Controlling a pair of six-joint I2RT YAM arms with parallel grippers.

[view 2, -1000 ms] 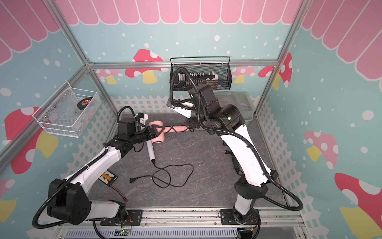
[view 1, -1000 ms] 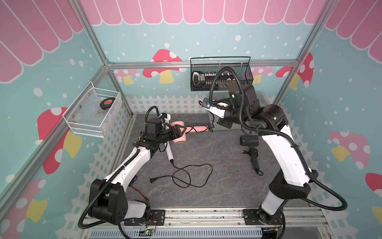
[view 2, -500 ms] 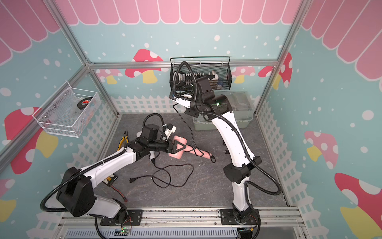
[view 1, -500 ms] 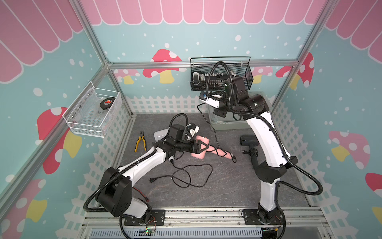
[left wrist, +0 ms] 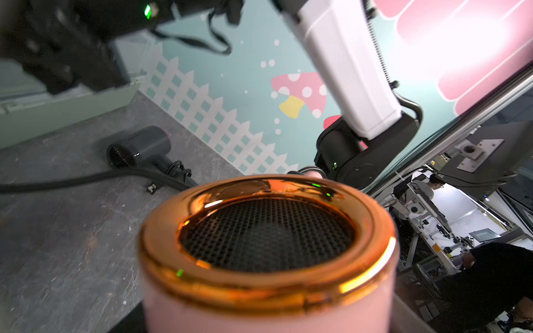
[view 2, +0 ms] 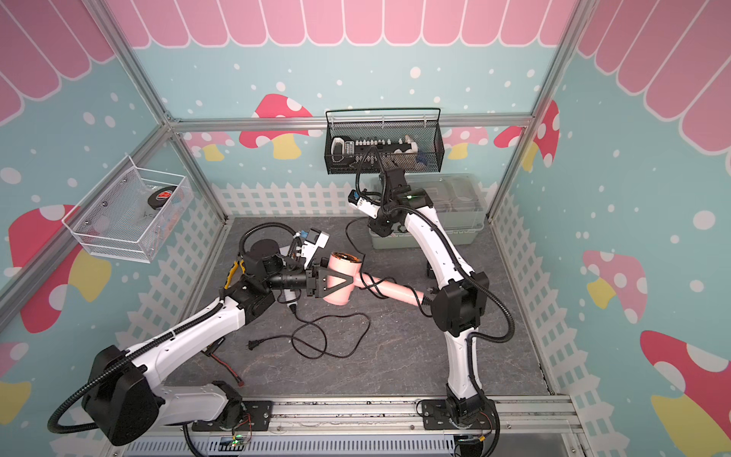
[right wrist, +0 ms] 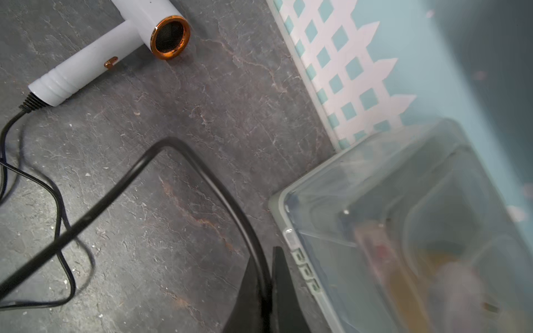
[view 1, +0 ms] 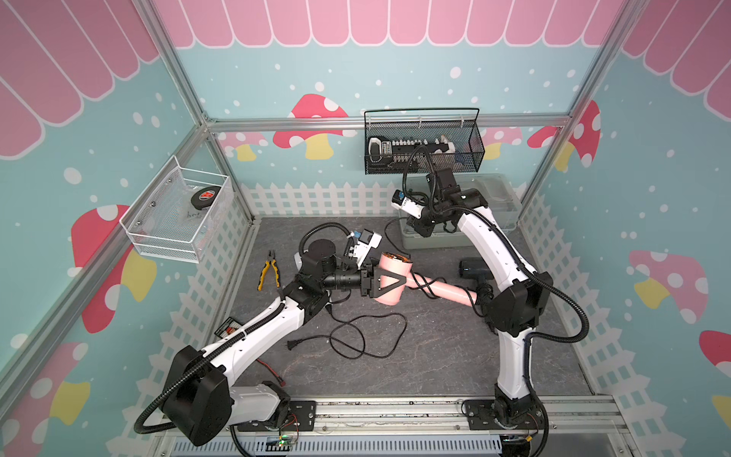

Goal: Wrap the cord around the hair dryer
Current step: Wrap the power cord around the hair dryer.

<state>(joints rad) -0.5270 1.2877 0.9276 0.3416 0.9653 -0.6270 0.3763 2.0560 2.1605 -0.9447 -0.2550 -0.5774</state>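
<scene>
Pink hair dryer — gripped, left hand

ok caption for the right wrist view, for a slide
Right gripper pinching the black cord, white hair dryer and clear bin below

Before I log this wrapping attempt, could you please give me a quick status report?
Left end effector clamped on pink hair dryer barrel, lifted. Right end effector shut on cord, raised. Few turns on handle. Second loose cord on table below.
</scene>
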